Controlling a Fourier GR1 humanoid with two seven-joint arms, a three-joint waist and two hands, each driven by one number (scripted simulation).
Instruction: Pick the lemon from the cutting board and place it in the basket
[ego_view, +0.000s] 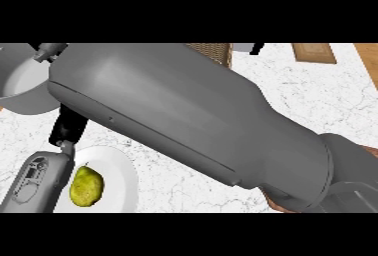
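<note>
My right forearm (192, 115) fills the middle of the head view, running from the lower right to the upper left close to the camera; its hand does not show. A corner of the woven basket (215, 52) peeks out above that arm at the top. A brown sliver of the cutting board (284, 206) shows under the arm at the lower right. No lemon shows on the board's visible part. My left forearm (33, 182) comes in at the lower left. Its black hand (66, 126) reaches up under the right arm, fingers hidden.
A white plate (122, 170) at the lower left carries a yellow-green fruit (87, 186), right beside my left forearm. A grey pot (22, 87) stands at the upper left. Wooden items (314, 52) lie at the top right on the white marble counter (317, 95).
</note>
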